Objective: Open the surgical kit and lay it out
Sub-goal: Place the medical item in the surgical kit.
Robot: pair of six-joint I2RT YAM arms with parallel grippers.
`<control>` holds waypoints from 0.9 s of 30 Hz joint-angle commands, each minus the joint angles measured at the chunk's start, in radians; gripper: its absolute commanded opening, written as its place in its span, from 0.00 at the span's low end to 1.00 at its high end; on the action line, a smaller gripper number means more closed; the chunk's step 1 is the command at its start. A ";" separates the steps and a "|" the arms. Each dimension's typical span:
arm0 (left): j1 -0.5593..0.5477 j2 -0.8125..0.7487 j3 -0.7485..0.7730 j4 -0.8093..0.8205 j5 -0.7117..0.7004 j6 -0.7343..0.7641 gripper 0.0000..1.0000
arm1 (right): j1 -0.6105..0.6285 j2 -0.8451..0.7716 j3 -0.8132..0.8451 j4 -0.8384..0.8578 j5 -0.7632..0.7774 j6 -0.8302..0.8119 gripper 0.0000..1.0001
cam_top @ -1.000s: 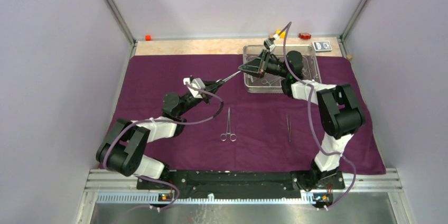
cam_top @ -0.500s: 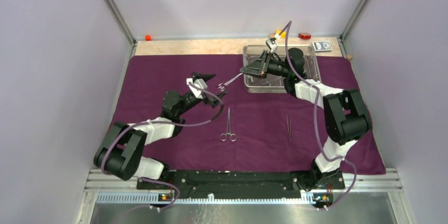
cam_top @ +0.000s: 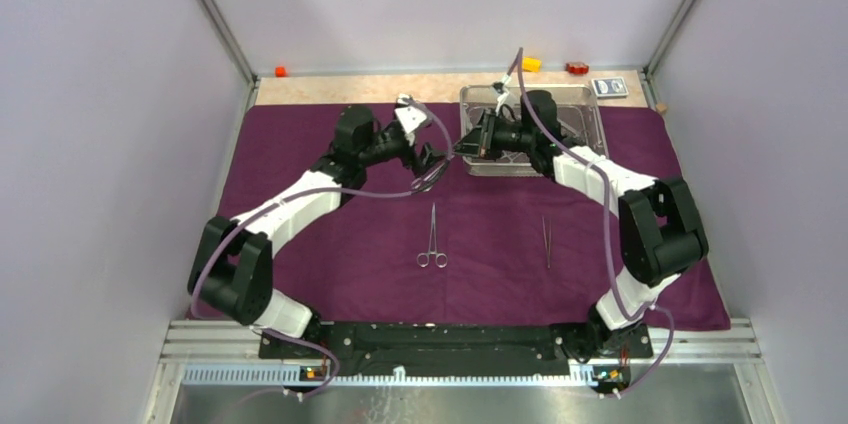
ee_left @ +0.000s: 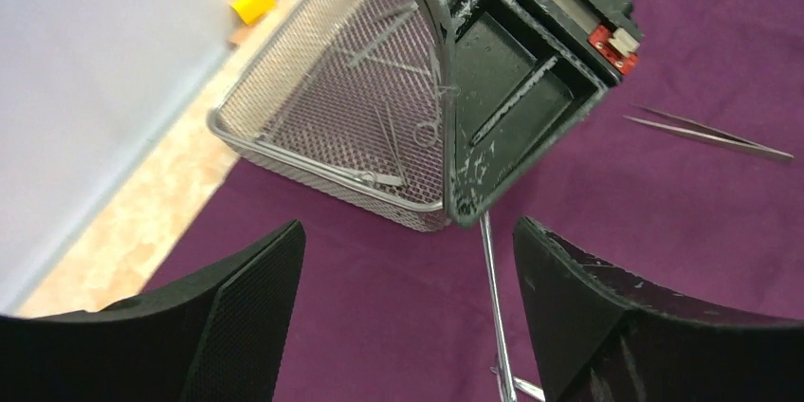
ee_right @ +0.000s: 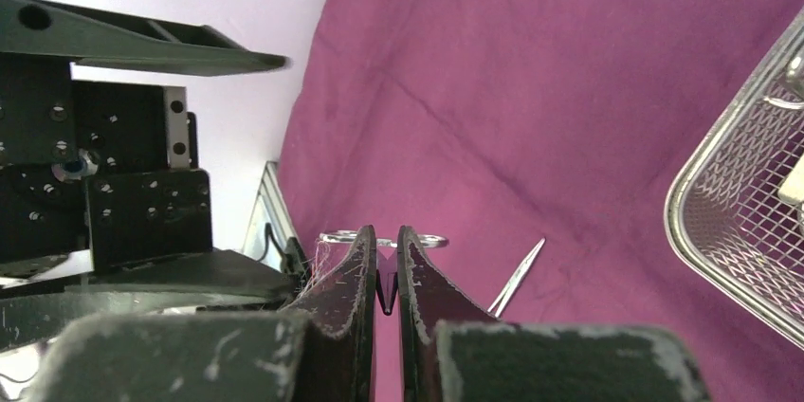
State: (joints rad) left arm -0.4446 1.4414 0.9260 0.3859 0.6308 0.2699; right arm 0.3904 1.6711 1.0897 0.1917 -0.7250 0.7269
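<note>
Clamp point(ee_left: 493, 288) pinched in right jaws — shaft between spread left jaws

White moulded link shells point(cam_top: 300, 199) alternate with chunky black joint housings point(cam_top: 655, 234); lilac cables point(cam_top: 606, 244) trail alongside (the left gripper point(ee_left: 408, 225) has scuffed, textured black fingers point(ee_left: 242, 312)).

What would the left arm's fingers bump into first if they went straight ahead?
Probably the steel clamp that the shut right fingers hold out: its shaft sits between the open left fingers. Behind it are those right fingers; depth is unclear.
</note>
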 commanded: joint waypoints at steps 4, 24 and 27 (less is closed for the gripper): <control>-0.043 0.106 0.148 -0.336 0.025 0.029 0.78 | 0.019 -0.066 0.057 -0.070 0.066 -0.077 0.00; -0.081 0.219 0.224 -0.381 0.052 -0.017 0.27 | 0.029 -0.047 0.080 -0.094 0.078 -0.084 0.00; -0.081 0.222 0.220 -0.381 0.053 -0.028 0.14 | 0.031 -0.040 0.085 -0.101 0.078 -0.089 0.00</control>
State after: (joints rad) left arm -0.5213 1.6592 1.1126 -0.0048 0.6586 0.2604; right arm 0.4118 1.6501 1.1168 0.0620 -0.6399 0.6388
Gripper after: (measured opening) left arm 0.221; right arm 0.038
